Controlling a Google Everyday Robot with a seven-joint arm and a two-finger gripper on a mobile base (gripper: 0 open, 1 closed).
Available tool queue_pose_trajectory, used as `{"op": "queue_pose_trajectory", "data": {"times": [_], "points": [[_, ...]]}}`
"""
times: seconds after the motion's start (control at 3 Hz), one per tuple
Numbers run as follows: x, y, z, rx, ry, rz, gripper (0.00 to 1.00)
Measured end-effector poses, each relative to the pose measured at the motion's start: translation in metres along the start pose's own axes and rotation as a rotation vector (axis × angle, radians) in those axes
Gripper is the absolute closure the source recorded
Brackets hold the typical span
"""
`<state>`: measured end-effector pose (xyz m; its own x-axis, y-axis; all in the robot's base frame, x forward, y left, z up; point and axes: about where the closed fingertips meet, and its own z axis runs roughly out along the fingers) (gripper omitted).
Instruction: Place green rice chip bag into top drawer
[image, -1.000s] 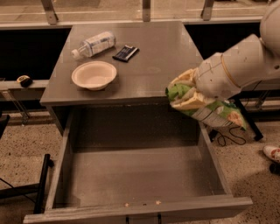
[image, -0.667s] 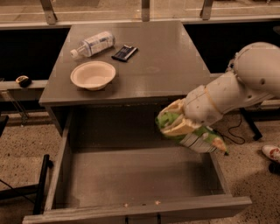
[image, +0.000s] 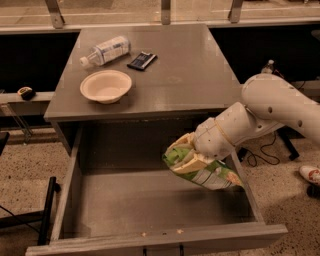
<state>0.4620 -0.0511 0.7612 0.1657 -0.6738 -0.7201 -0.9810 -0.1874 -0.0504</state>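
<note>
1. Well, the green rice chip bag (image: 207, 176) hung in the air over the right side of the top drawer (image: 125, 205), close to its right wall.
2. The bag was tilted. Its upper end was up by the tool (image: 192, 159), and its lower end pointed down and to the right.
3. The tool pinched the bag tight at that upper end, and the crinkly bag was squashed there.
4. The white arm (image: 272, 107) reached in from the right and bent down over the drawer's right wall.
5. The drawer was pulled far out from under the counter (image: 195, 75). Its flat grey bottom showed, with a few small pale bits (image: 145, 233) near the front wall.
6. A white bowl (image: 106, 86) sat on the counter near the front left.
7. A plastic bottle (image: 105, 50) lay on its side behind the bowl.
8. A small dark wrapper (image: 142, 60) lay just beside the bottle, on its right.
9. These three things were well apart from the bag.
10. A black cable (image: 256, 156) lay on the speckled floor at the right, past the drawer.
</note>
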Motion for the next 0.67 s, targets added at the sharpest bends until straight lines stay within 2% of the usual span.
{"op": "queue_pose_trajectory", "data": {"times": [0.33,0.67], "points": [[0.0041,0.0045,0.0148,-0.036,-0.023,0.015,0.97],[0.0041,0.0045,0.0149,-0.036,-0.023,0.015,0.74]]}}
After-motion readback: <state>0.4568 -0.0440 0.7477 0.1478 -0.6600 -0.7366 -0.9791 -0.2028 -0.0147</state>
